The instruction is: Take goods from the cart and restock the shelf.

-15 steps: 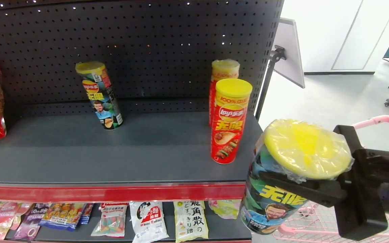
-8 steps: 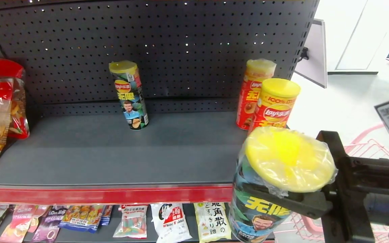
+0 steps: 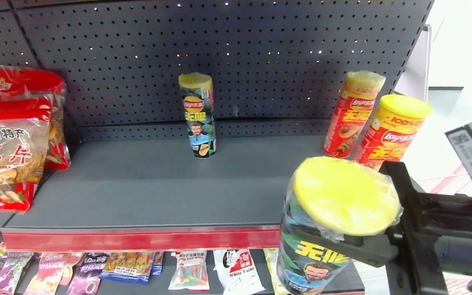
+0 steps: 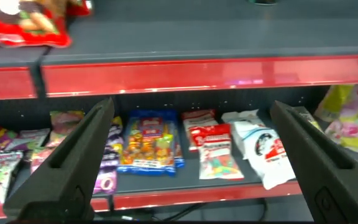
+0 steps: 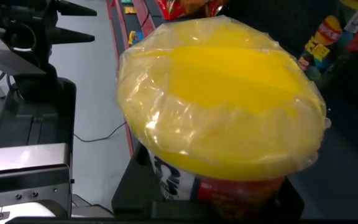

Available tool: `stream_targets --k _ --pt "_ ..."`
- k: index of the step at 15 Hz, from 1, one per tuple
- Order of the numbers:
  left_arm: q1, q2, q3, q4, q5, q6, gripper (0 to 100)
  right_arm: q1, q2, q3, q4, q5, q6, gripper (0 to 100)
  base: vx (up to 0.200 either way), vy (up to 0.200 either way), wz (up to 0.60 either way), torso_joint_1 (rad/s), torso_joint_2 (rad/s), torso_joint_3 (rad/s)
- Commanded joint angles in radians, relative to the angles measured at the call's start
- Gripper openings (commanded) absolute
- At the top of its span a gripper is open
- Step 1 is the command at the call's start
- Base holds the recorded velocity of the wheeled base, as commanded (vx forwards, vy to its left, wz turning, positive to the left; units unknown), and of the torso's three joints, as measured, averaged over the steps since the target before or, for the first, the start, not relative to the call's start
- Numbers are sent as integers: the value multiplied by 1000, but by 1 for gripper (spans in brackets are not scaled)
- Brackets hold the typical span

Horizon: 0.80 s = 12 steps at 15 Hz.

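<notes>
The shelf [image 3: 146, 192] is a dark grey board with a red strip along the front and a black pegboard [image 3: 260, 53] behind it. Far left, a stack of red snack bags [image 3: 14, 135] leans toward the back. Around the middle, right up by the pegboard, a green chip can [image 3: 198, 114] stands upright on its own. At the right end there are two yellow-lidded ones just beside each other, the rear red can [image 3: 352, 114] and the front red can [image 3: 393, 131]. The bottom of the front one is hidden behind the gripper.

One level down, the lower shelf [image 4: 216, 196] has a row of small candy packets [image 3: 127, 266] lying flat. Past the right end of the shelving there's a pink cart, a grey panel, pale floor [image 3: 453, 102] and a white wall [image 3: 457, 41].

The left gripper [image 4: 188, 162] is spread wide with nothing in it, sitting low and facing those packets.

The right gripper [image 3: 338, 196] is clamped on the held chip can [image 3: 316, 266] just under its yellow lid, which is wrapped in crinkly clear film. One finger crosses the front of the can and the other sits behind it. The can is upright at the shelf's front right corner, overlapping the red strip in the head view and well apart from the green one. I can't tell whether its base is over the board or out in front of it.
</notes>
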Motion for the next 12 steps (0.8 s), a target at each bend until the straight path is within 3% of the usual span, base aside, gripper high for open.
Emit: stream_targets --k 1,3,12 --pt "0 1 0 0 0 0 100 1 2 3 0 1 0 0 0 200 0 7 -2 2" --pt "0 1 0 0 0 0 100 1 2 3 0 1 0 0 0 200 0 5 5 2" --pt "0 1 0 0 0 0 100 1 0 18 -2 2 0 0 0 0 0 0 0 0"
